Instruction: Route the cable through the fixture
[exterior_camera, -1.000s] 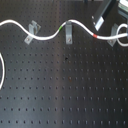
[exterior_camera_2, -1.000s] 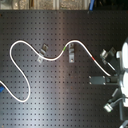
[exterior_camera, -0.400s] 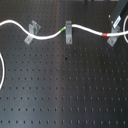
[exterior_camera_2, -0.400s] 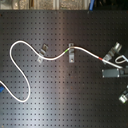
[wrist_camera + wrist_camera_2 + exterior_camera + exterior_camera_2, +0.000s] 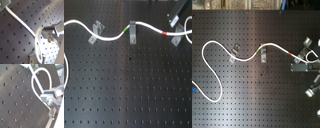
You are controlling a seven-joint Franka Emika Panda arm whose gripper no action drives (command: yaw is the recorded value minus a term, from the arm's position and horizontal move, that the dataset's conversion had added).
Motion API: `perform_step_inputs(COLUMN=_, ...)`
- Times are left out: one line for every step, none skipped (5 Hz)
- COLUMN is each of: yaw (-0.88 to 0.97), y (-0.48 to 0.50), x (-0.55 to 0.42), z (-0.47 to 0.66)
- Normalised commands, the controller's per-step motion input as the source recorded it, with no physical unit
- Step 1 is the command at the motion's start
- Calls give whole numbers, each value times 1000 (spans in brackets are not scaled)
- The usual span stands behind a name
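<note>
White cable (image 5: 149, 28) is lying across the black perforated tabletop (image 5: 129, 90), running past three metal clips (image 5: 132, 32), tool (image 5: 298, 66) state unclear.

Lying on desk (image 5: 129, 95), cable (image 5: 109, 39) running across the far part in the first exterior view. Standing along it, three fixtures: left clip (image 5: 97, 31) toward the first exterior view's left, middle clip (image 5: 132, 32) near centre, right clip (image 5: 177, 38) toward the first exterior view's right. Passing beside left clip, crossing at middle clip, reaching right clip. Looping down the first exterior view's left edge. Sitting at the second exterior view's right, tool (image 5: 301, 66), just beside right clip, cable end curling behind it. Lying well apart from each other, the clips.
</note>
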Motion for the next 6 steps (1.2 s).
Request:
perform_step_inputs(yaw=254, y=-238, x=-522, z=80)
perform_step_inputs(yaw=260, y=-210, x=-531, z=17)
perform_step_inputs(yaw=260, y=-296, x=-440, z=-113)
perform_step_inputs(yaw=223, y=-359, x=-427, z=-220)
perform_step_inputs(yaw=71, y=-479, x=-388, z=-156)
perform_step_inputs(yaw=51, y=-296, x=-445, z=17)
